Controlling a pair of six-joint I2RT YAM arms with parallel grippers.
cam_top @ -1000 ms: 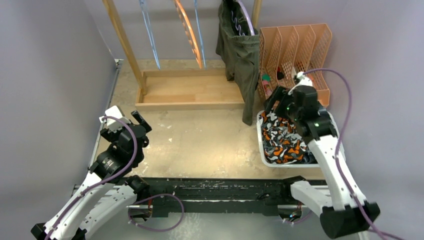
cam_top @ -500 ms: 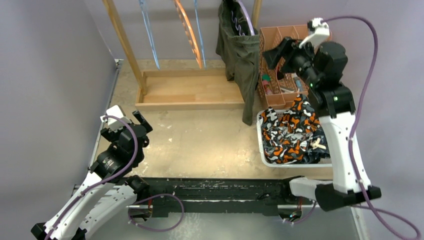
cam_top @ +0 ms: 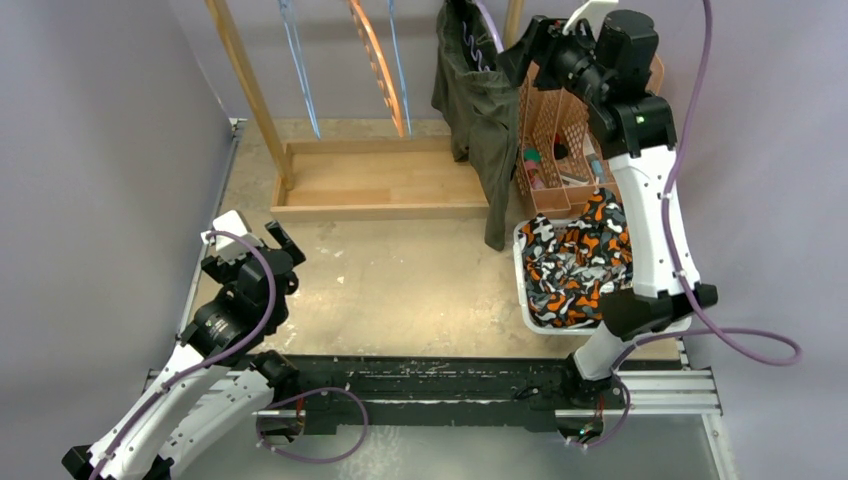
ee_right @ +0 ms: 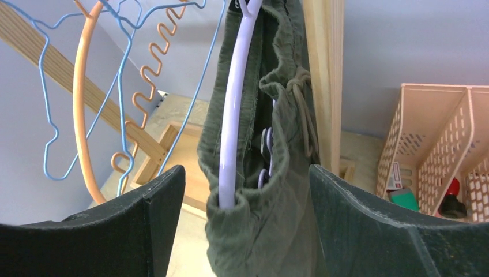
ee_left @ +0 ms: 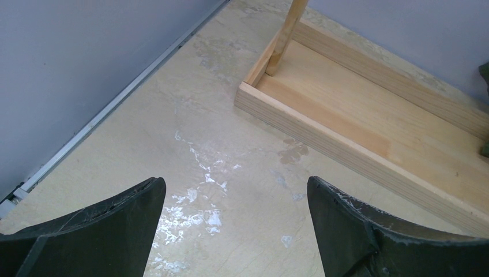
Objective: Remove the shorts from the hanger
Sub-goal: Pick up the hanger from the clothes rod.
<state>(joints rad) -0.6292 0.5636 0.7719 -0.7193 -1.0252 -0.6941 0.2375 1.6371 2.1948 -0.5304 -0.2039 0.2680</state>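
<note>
Olive green shorts point(cam_top: 480, 110) with a drawstring hang from a lavender hanger point(ee_right: 233, 133) on the wooden rack at the back right. My right gripper point(cam_top: 522, 45) is raised level with their waistband, open. In the right wrist view the right gripper point(ee_right: 247, 173) has a finger on each side of the shorts point(ee_right: 271, 231) without touching them. Orange-black-white patterned shorts point(cam_top: 575, 270) lie bunched in a white bin point(cam_top: 521, 285). My left gripper point(cam_top: 275, 240) hovers low at the left, open; in the left wrist view the left gripper point(ee_left: 236, 184) holds nothing.
The rack's wooden base point(cam_top: 380, 185) lies at the back middle, with bare blue hangers point(cam_top: 300, 70) and an orange hanger point(cam_top: 380, 70) above it. A peach file organizer point(cam_top: 590, 110) stands behind the bin. A wooden post point(ee_right: 323, 81) rises just right of the olive shorts.
My right arm has lifted from the bin up and back to the hanging olive shorts, leaving the patterned shorts in the bin. The left arm has stayed put.
</note>
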